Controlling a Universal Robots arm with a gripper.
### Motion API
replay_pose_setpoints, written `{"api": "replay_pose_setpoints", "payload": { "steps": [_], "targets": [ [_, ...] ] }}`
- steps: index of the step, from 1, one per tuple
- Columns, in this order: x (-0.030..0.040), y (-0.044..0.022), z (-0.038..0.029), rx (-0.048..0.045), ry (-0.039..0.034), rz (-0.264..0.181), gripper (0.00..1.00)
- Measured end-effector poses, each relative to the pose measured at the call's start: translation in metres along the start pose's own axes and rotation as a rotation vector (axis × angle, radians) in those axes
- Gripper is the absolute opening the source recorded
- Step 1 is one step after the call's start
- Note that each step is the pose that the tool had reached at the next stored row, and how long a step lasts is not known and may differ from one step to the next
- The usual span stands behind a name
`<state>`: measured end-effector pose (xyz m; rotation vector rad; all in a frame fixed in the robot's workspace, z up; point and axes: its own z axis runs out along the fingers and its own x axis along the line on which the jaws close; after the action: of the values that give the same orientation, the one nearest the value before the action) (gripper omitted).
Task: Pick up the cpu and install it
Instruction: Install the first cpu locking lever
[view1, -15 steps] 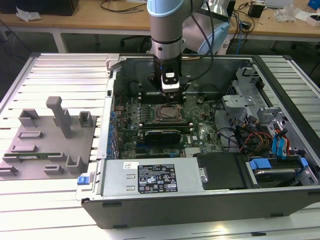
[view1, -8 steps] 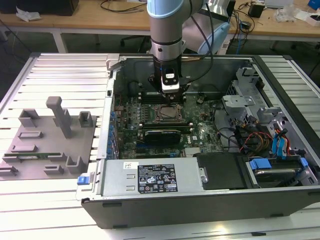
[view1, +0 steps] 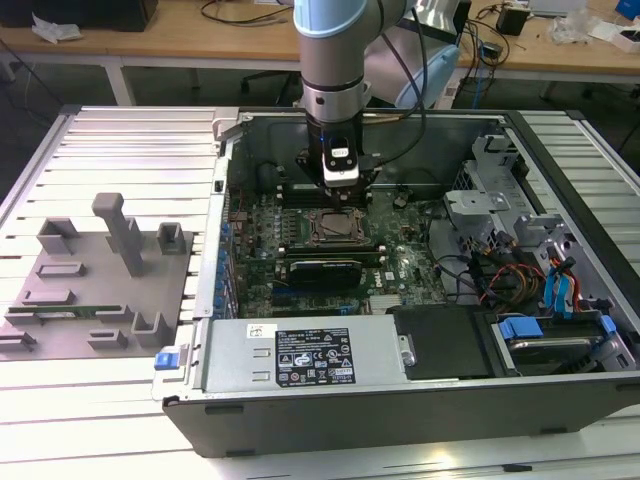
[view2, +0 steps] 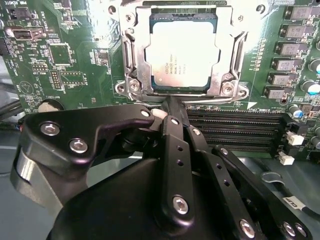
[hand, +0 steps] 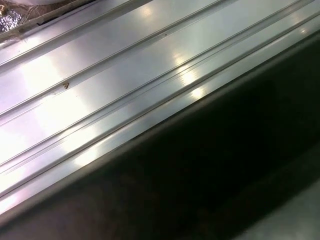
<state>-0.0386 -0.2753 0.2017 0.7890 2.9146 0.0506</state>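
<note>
Grey arm (view1: 330, 60) with pale-blue caps; black, screw-studded fingers (view2: 172, 150).

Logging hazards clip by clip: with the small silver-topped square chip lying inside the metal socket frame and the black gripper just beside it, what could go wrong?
1. The black gripper hangs at the edge of the square metal socket frame; a slip might nudge the silver-topped square cpu askew.
2. The long black memory slots lie right beside it and might get scraped.

The cpu (view2: 182, 52) sits in the socket (view2: 131, 52), memory slots (view2: 235, 132) just beside.
</note>
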Motion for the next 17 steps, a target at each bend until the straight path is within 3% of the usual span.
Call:
{"api": "replay_pose_setpoints", "payload": {
  "steps": [10,17],
  "targets": [
    [-0.0008,0.001,0.0014,0.0015,-0.003,0.0,0.11],
    [-0.0054,0.0045,0.0022,0.0014,-0.003,0.0,0.11]
  ]
}}
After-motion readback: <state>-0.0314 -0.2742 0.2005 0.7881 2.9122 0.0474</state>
